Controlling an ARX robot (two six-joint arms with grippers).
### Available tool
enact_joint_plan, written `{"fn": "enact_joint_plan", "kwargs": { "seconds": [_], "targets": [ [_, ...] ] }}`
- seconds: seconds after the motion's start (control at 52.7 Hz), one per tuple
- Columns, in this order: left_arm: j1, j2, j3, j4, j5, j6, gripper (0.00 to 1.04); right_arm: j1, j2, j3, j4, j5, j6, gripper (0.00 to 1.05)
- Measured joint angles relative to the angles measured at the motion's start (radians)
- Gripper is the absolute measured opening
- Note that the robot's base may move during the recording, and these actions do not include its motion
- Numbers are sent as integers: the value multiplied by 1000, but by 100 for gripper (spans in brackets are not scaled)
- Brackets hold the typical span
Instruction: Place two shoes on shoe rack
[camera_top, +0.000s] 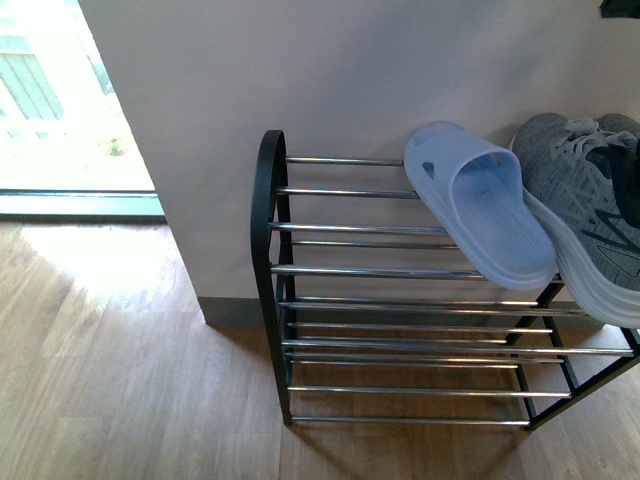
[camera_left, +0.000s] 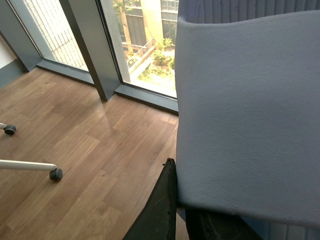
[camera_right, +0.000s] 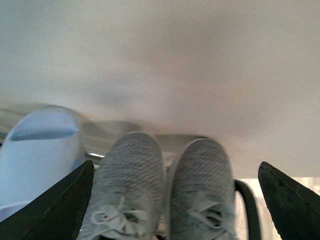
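Sneakers (camera_right: 165, 190), both grey, side by side on the shoe rack's (camera_top: 268, 230) top tier at its right end, beside a pale blue slipper (camera_top: 480, 205). Right gripper (camera_right: 172, 200) jaws wide apart, framing the pair, holding nothing; left gripper (camera_left: 172, 210) jaws shut. Best to lift straight away, clear of laces, without nudging either shoe off the bars.

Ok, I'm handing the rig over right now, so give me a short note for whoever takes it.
Right gripper: open, fingers spread either side of the two sneakers, holding nothing.
Left gripper: a dark finger shows beside a grey chair back; shut.
Both sneakers sit side by side on the top tier of the shoe rack, next to a pale blue slipper.
Done: both sneakers appear placed.
Left: back the right arm away and confirm they sit steady.
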Motion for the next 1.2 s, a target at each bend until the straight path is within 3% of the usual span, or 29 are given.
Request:
{"fn": "enact_joint_plan", "kwargs": {
  "seconds": [0.399, 0.912, 0.987, 1.025, 1.101, 1.196],
  "targets": [
    [0, 0, 0, 0, 0, 0, 2, -183, -275, -309, 183, -148, -134, 95],
    [0, 0, 0, 0, 0, 0, 2, -377, -462, -555, 360, -234, -263, 95],
    [0, 0, 0, 0, 0, 0, 2, -375, -463, -648, 612, -436, -123, 84],
    [0, 0, 0, 0, 0, 0, 2, -359, -483, -718, 737, -490, -13, 77],
    [0, 0, 0, 0, 0, 0, 2, -304, -558, -849, 882, -486, 140, 63],
    [-1, 0, 0, 0, 3, 0, 2, -265, -622, -922, 913, -454, 200, 53]
  ]
}}
